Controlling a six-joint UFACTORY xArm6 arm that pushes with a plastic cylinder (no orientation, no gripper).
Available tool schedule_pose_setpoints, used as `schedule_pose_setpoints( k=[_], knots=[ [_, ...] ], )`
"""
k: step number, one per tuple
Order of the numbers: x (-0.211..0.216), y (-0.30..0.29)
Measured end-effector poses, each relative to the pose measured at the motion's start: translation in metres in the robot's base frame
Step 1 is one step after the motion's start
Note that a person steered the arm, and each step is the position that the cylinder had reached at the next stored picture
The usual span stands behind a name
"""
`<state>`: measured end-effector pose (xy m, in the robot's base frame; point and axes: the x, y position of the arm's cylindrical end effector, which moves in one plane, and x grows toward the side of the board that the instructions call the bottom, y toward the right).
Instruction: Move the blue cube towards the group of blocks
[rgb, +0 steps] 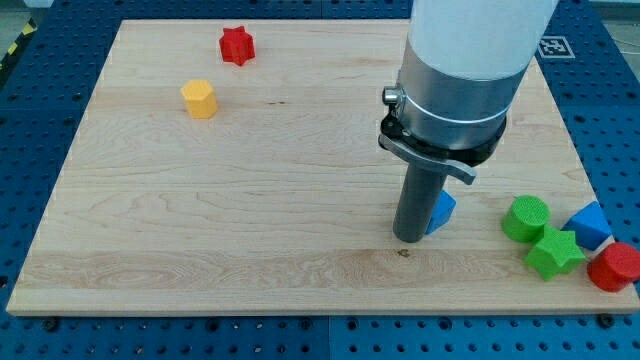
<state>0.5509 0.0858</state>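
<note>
Wooden desk (250, 200), pale and rectangular, sits on a blue perforated base that frames it on all sides. Arm (470, 60): a wide white-and-grey cylinder enters from the view's top, stands upright, and narrows through a dark clamp to a straight dark rod. No gripper is fitted, so nothing is grasped; my tip (408, 240) rests on the desk right of centre, toward the view's bottom. Blue cube (440, 210): directly on the tip's right, touching or very nearly touching the rod, and largely hidden behind it. Only one corner shows, pointing toward the view's right; no long axis can be made out. Group of blocks at the view's lower right, clear of the cube: green cylinder (526, 218), green star (555, 252), a second blue block (590, 225), red cylinder (615, 266), all close together. Well apart at the view's upper left: yellow block (199, 99) and red star (237, 45).
</note>
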Motion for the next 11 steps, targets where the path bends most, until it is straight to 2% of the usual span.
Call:
schedule_pose_setpoints(
  k=[4, 6, 7, 8, 10, 11],
  knots=[
    [0.012, 0.001],
    [0.018, 0.026],
    [0.007, -0.022],
    [-0.037, -0.042],
    [-0.04, 0.04],
    [-0.04, 0.04]
  ],
)
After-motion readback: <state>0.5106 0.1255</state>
